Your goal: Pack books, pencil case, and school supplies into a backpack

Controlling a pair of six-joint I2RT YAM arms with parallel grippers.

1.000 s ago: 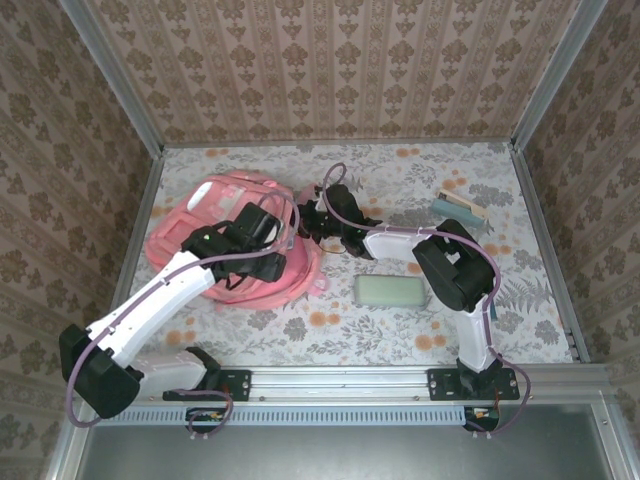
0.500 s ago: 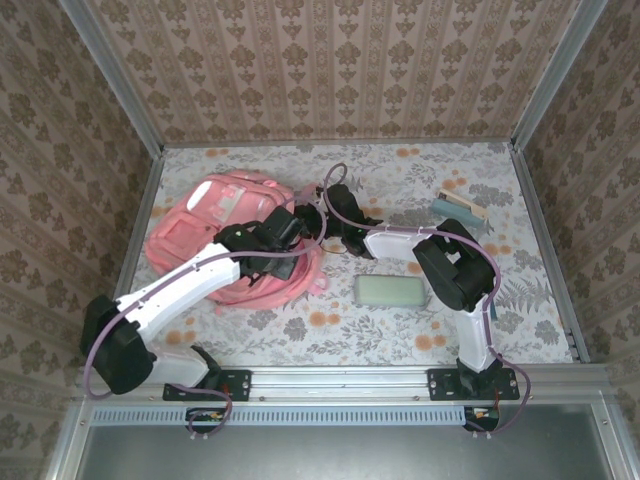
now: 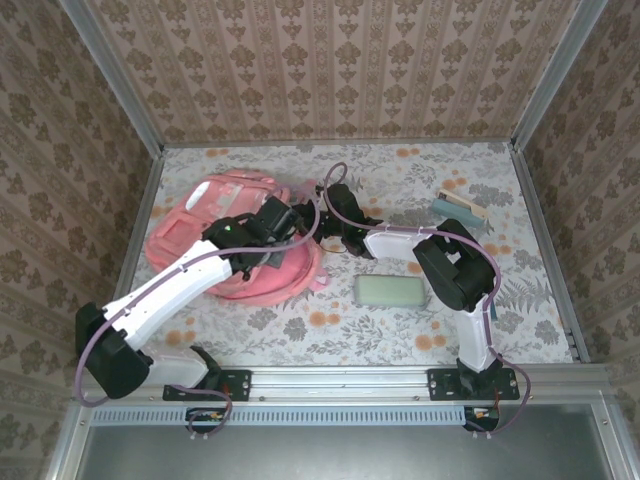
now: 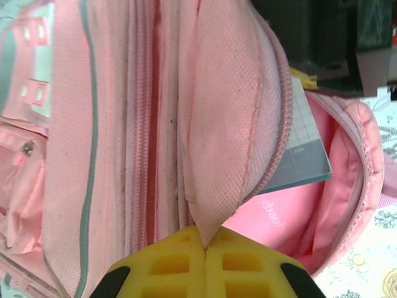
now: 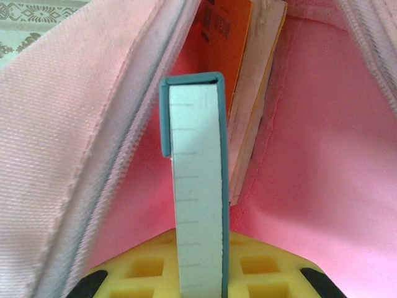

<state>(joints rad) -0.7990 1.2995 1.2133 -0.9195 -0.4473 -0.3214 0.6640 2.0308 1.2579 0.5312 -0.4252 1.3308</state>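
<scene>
Top external view: a floral-print table (image 3: 400,340) is boxed in by patterned wallpaper (image 3: 340,70). The pink backpack (image 3: 205,195) lies at nine o'clock, the mint pencil case (image 3: 390,291) sits just off centre toward four o'clock, and loose school supplies (image 3: 460,208) are at two o'clock. The left wrist view adds the left gripper (image 4: 205,248), pinched together on the backpack's opening flap. The right wrist view shows the right gripper (image 5: 200,248) clamped on a teal-edged pad (image 5: 195,180) inside the backpack, beside an orange book (image 5: 231,43).
</scene>
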